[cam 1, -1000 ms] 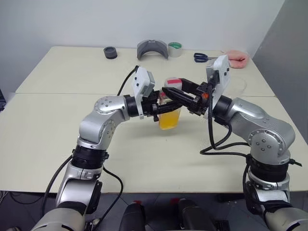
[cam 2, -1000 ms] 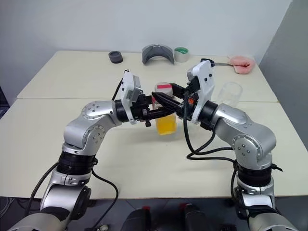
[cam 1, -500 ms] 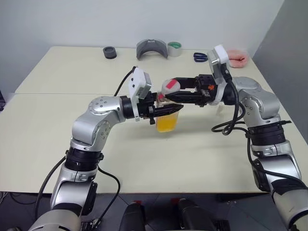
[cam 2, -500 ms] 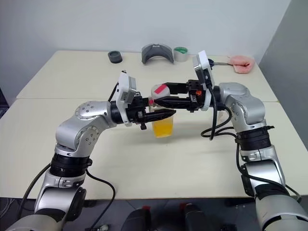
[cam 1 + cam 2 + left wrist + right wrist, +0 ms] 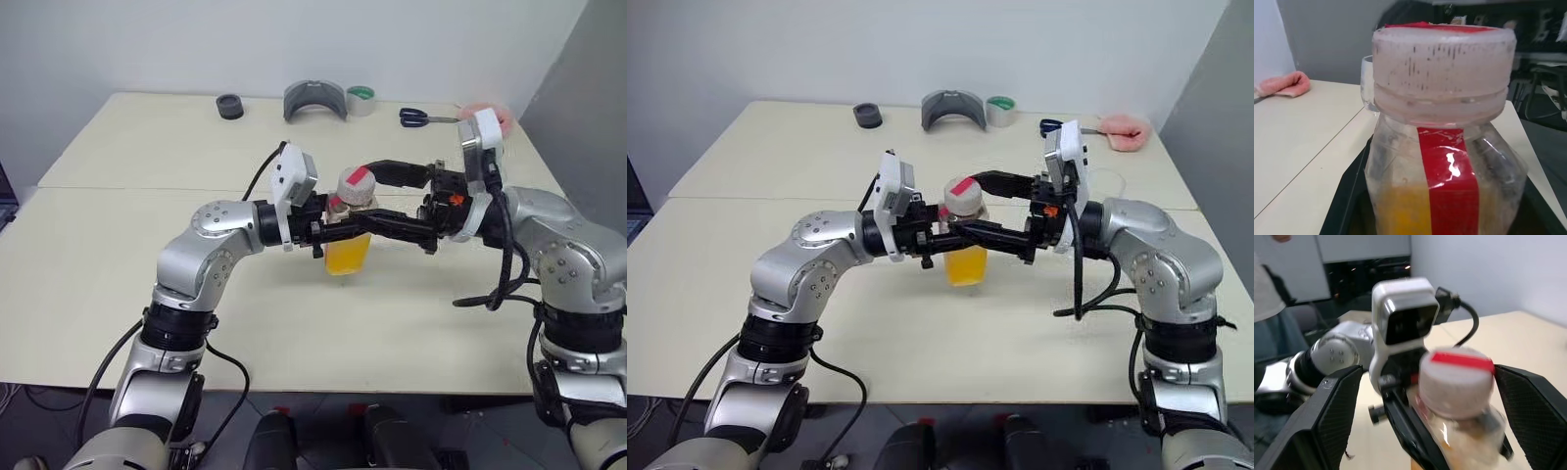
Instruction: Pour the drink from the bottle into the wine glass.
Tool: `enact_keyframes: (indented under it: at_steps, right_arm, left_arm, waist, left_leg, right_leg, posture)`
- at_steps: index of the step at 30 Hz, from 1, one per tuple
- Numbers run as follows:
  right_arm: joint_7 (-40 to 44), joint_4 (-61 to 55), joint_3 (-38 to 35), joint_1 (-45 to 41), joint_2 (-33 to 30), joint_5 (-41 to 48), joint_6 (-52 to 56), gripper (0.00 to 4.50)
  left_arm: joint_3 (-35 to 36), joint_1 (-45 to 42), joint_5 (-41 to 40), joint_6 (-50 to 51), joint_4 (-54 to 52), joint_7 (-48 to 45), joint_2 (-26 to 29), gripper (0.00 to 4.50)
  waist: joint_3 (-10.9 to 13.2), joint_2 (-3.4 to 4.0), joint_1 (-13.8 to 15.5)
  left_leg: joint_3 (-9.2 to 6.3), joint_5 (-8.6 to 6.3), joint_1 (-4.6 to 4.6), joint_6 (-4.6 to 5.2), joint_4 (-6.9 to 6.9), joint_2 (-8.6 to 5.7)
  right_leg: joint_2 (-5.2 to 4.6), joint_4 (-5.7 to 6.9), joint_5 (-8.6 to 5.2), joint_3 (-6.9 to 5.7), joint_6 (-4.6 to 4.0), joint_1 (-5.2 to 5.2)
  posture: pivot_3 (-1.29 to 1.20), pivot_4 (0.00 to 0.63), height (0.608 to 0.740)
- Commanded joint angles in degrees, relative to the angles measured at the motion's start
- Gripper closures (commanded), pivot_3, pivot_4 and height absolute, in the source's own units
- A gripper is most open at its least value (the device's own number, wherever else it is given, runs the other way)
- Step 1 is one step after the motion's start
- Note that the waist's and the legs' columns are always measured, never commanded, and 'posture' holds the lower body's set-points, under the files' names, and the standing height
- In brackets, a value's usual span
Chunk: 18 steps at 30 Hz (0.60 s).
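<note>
Right hand (image 5: 982, 204) now spread wide around the cap (image 5: 963, 192), looser than half a second ago; cap on, so unscrewing probably unfinished. Left hand (image 5: 338, 230) pinching the bottle (image 5: 348, 250) mid-surface, cap just at 12 o'clock of it. Glass (image 5: 1104, 186) at 3 o'clock, behind the right arm.

Over the cream table (image 5: 774, 294) the left gripper (image 5: 945, 237) is clamped on the bottle (image 5: 966, 233), which stands upright with its cap on and orange drink (image 5: 966, 265) in its lower half. The right gripper (image 5: 972, 209) reaches in from the opposite side, its fingers spread wide on either side of the cap. The wine glass (image 5: 1104, 186) stands behind the right arm, partly hidden.
</note>
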Motion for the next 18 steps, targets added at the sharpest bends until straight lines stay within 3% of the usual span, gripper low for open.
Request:
enact_keyframes:
  at_steps: [1, 7, 18]
  right_arm:
    - [-11.53, -5.81, -1.17, -0.03, 3.23, 0.65, 1.85, 0.02]
    - [-17.07, -7.66, 1.01, 1.01, 4.68, -0.74, 1.04, 0.02]
    - [-16.44, -5.46, 4.08, 1.87, 3.80, -1.82, -1.92, 0.02]
  left_arm:
    - [0.78, -1.60, -0.32, -1.81, -0.37, -0.02, -0.68, 2.63]
    - [0.47, -2.41, -0.05, -2.36, 0.68, -0.13, -1.41, 2.63]
    - [0.61, -2.64, 0.27, -2.29, 0.72, 0.32, -1.61, 2.63]
  waist:
    - [0.00, 0.00, -0.14]
    - [0.00, 0.00, -0.19]
    - [0.00, 0.00, -0.25]
  left_leg:
    - [-0.01, 0.00, 0.00, 0.00, 0.01, 0.00]
    - [-0.02, 0.00, -0.01, 0.00, 0.02, -0.04]
    - [-0.02, 0.00, -0.01, 0.00, 0.01, -0.04]
  right_leg:
    - [0.00, 0.03, 0.00, -0.01, 0.00, 0.00]
    - [-0.01, 0.02, -0.01, -0.01, 0.01, 0.00]
    - [0.00, 0.01, -0.01, -0.01, 0.01, 0.00]
  posture:
    - [0.00, 0.150, 0.740]
    - [0.00, 0.150, 0.740]
    - [0.00, 0.150, 0.740]
